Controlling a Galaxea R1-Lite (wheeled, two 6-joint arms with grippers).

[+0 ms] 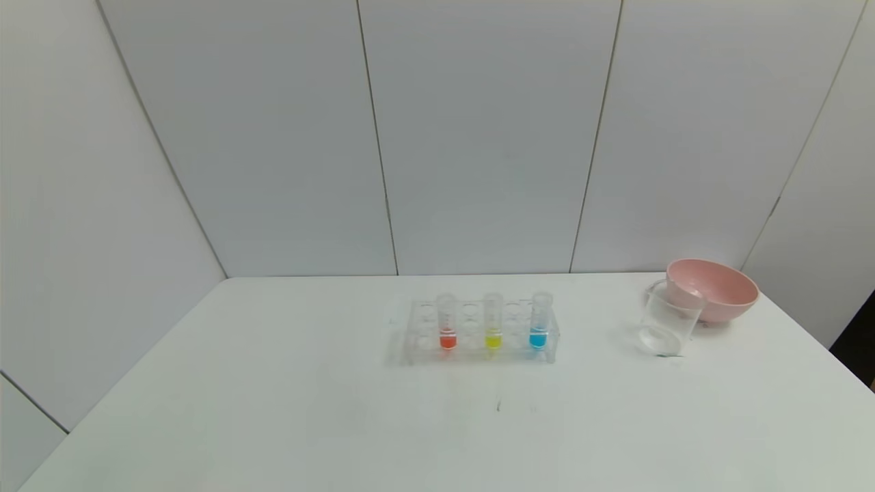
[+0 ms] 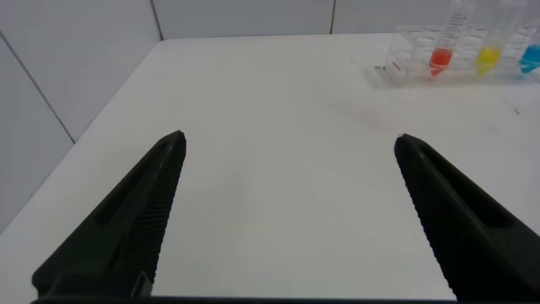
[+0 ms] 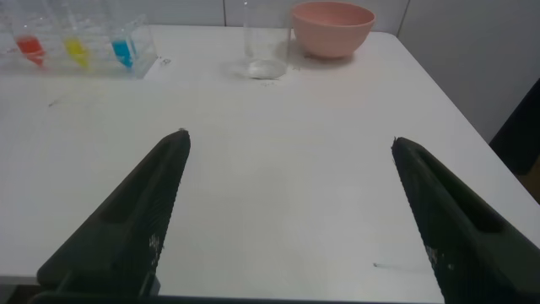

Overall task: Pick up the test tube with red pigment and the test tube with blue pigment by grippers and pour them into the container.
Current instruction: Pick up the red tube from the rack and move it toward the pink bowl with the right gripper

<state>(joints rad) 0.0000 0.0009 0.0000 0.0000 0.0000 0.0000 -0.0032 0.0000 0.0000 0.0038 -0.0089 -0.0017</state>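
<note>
The test tube with red pigment (image 1: 447, 322) stands upright at the left of a clear rack (image 1: 478, 333) in mid-table; it also shows in the left wrist view (image 2: 442, 49) and the right wrist view (image 3: 30, 44). The test tube with blue pigment (image 1: 539, 321) stands at the rack's right; it also shows in the left wrist view (image 2: 531, 52) and the right wrist view (image 3: 123, 47). The container (image 1: 668, 318), a clear beaker, stands at the right; it also shows in the right wrist view (image 3: 266, 49). My left gripper (image 2: 288, 139) and right gripper (image 3: 288, 138) are open, empty, above bare table near its front, outside the head view.
A yellow-liquid tube (image 1: 493, 321) stands between the red and blue tubes. A pink bowl (image 1: 712, 288) sits just behind the beaker near the table's right edge. White wall panels close off the back and left. A small dark mark (image 1: 498, 406) lies in front of the rack.
</note>
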